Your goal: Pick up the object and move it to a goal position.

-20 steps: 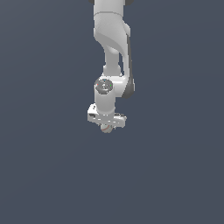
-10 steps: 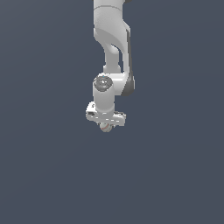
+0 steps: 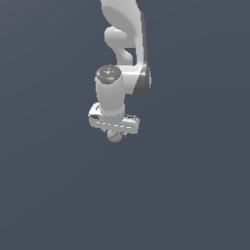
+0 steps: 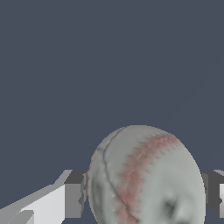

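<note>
We carry the ball a little higher than a second ago.
Our white two-fingered gripper (image 3: 114, 135) clenches the small grey-white baseball with red stitching (image 4: 146, 177) between its fingers, held aloft.

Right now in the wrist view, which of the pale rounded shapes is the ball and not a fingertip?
The baseball: the large sphere with curved red stitching, sitting between the fingers of the gripper, which are blocky and plain.

Fingers (image 4: 72, 201) and baseball (image 4: 146, 175) cut off by frame edge.
</note>
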You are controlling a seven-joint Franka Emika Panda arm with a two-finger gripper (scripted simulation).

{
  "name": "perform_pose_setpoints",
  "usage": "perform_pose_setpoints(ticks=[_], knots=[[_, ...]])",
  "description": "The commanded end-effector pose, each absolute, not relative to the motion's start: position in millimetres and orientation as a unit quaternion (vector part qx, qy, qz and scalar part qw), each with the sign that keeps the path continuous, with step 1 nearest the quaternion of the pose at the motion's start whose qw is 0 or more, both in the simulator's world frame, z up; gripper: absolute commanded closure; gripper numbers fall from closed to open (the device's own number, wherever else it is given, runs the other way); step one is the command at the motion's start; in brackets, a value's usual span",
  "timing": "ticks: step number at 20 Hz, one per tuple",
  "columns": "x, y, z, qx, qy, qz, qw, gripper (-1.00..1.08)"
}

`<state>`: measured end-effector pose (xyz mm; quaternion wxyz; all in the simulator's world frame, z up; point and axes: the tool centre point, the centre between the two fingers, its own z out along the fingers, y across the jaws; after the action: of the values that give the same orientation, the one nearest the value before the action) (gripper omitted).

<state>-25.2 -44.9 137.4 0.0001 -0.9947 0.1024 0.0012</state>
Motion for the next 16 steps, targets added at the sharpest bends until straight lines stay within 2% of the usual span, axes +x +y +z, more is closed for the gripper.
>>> perform_pose_setpoints(ticks=[1,16], knots=[[-20,-49,164,-0.995,0.102,0.0,0.0,1.08],[8,-76,320,-0.995,0.102,0.0,0.0,1.08]])
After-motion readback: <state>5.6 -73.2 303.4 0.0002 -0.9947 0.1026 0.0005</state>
